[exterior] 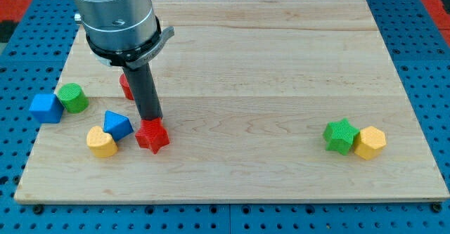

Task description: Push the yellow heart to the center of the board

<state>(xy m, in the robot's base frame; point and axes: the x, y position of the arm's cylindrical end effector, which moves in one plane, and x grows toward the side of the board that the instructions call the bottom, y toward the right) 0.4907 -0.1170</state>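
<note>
Yellow heart (101,142) low at view's left, orientation unclear; my tip (151,121) touching red star (152,135), no fingers.

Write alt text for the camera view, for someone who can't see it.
My tip sits just above a red star at the wooden board's lower left, with the yellow heart further left, touching a blue block. A green star and yellow hexagon touch at lower right.
</note>
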